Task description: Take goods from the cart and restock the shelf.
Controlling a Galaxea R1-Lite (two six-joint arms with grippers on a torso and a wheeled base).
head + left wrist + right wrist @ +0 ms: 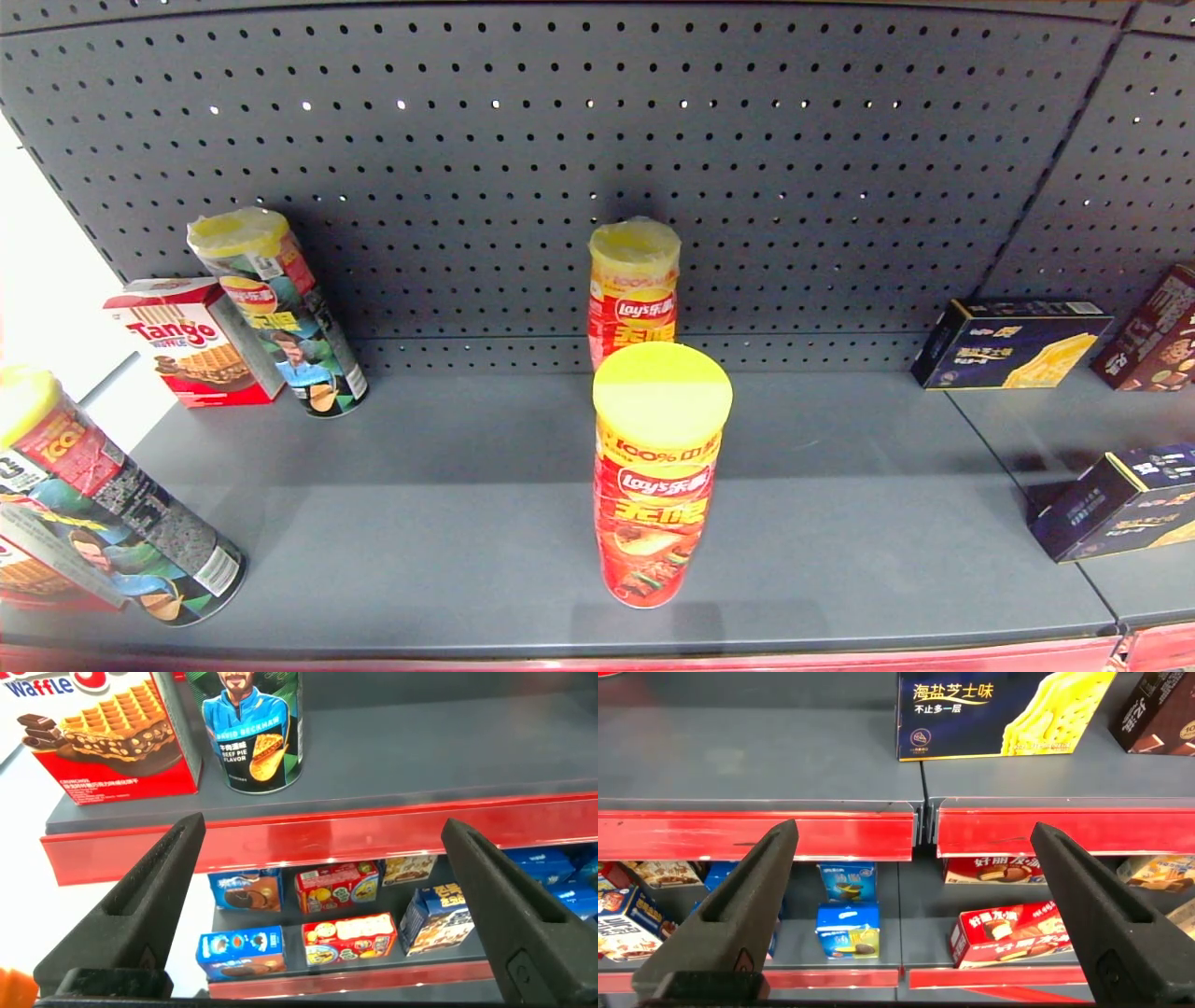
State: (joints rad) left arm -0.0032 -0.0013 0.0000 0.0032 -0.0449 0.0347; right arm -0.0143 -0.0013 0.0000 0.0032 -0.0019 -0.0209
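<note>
Left gripper (324, 829): fingers wide apart, nothing held. Ahead of it on the shelf (420, 747), a chip can (252, 728) stands upright just beside a waffle box (103, 737). Right gripper (915, 833): fingers apart, empty, with a dark blue cracker box (999, 714) ahead.

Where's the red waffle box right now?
In the head view, the red waffle box stands at the back left of the shelf, near the pegboard, beside a dark chip can.
</note>
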